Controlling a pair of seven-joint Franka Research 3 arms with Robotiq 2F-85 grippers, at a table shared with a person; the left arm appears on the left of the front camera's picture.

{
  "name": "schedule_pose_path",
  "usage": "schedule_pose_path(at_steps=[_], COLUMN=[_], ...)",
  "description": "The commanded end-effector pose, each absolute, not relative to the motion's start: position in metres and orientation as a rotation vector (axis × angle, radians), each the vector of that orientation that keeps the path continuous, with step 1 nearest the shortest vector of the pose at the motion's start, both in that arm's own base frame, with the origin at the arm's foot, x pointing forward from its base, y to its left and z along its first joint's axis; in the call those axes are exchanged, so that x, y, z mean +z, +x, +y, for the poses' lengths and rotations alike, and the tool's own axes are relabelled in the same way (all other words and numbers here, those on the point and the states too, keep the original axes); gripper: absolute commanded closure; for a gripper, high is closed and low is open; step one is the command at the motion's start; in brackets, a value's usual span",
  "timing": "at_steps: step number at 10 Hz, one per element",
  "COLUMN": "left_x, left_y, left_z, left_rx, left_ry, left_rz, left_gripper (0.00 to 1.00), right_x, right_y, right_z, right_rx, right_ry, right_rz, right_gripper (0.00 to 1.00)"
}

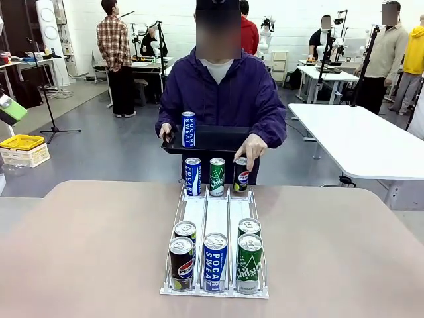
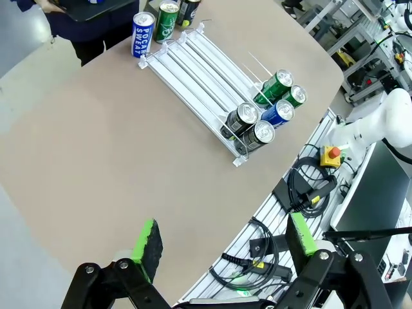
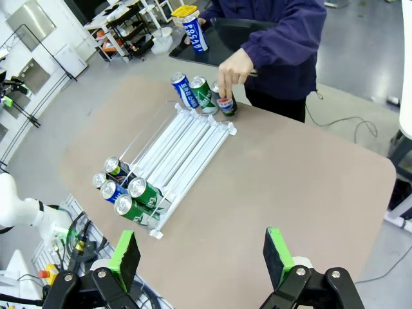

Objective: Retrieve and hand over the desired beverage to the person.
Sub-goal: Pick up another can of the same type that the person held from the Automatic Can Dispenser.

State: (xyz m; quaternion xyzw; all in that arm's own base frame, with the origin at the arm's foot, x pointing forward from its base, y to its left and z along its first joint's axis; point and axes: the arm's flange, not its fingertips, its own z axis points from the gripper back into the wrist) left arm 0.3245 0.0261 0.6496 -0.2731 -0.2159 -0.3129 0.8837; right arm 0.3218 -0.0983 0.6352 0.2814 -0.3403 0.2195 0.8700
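While person [image 1: 222, 93] rests one hand [image 1: 252, 147] atop Pepsi can [image 1: 241, 175] at far end of wire rack [image 1: 216, 213], other hand holds black tray [image 1: 215, 140] with upright Pocari Sweat can [image 1: 189, 129] beyond far edge of table [image 1: 86, 245]. Five more cans [image 1: 215, 262] at rack's near end. Left gripper [image 2: 222, 235] released, over table edge. Right gripper [image 3: 201, 251] released, above table.

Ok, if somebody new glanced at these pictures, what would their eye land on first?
Most likely the white wire rack in the middle of the table, with five cans bunched at its near end and three at the far end. Next, the person across the table, holding a black tray with a blue Pocari Sweat can standing on it, free hand on the far Pepsi can.
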Motion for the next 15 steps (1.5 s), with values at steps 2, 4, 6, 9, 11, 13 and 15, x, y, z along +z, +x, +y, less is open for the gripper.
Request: schedule_pose_path(at_steps=[2,4,6,9,11,13,15], left_x=[0.6495,0.6495,0.6495,0.6495,0.6495,0.6495,0.6495], left_y=[0.3250,0.3250,0.3250,0.3250,0.3250,0.3250,0.3250], left_z=[0.0264,0.0264,0.0264,0.0264,0.0264,0.0264,0.0264], left_rx=[-0.668,-0.668,-0.668,-0.668,-0.668,-0.668,-0.668], left_ry=[-0.592,-0.592,-0.592,-0.592,-0.592,-0.592,-0.592], left_rz=[-0.457,-0.457,-0.457,-0.457,-0.457,-0.457,-0.457], left_gripper=[0.00,0.00,0.00,0.00,0.00,0.00,0.00], right_x=[0.6363,0.6363,0.6363,0.6363,0.6363,0.6363,0.6363], right_y=[0.3245,0.3245,0.3245,0.3245,0.3245,0.3245,0.3245], right_z=[-0.0982,-0.0982,-0.0982,-0.0982,-0.0982,-0.0982,-0.0982], right_rx=[0.479,0.479,0.479,0.479,0.479,0.479,0.479], right_ry=[0.619,0.619,0.619,0.619,0.619,0.619,0.619], right_rz=[-0.728,-0.728,-0.728,-0.728,-0.728,-0.728,-0.728], right_gripper=[0.00,0.00,0.00,0.00,0.00,0.00,0.00])
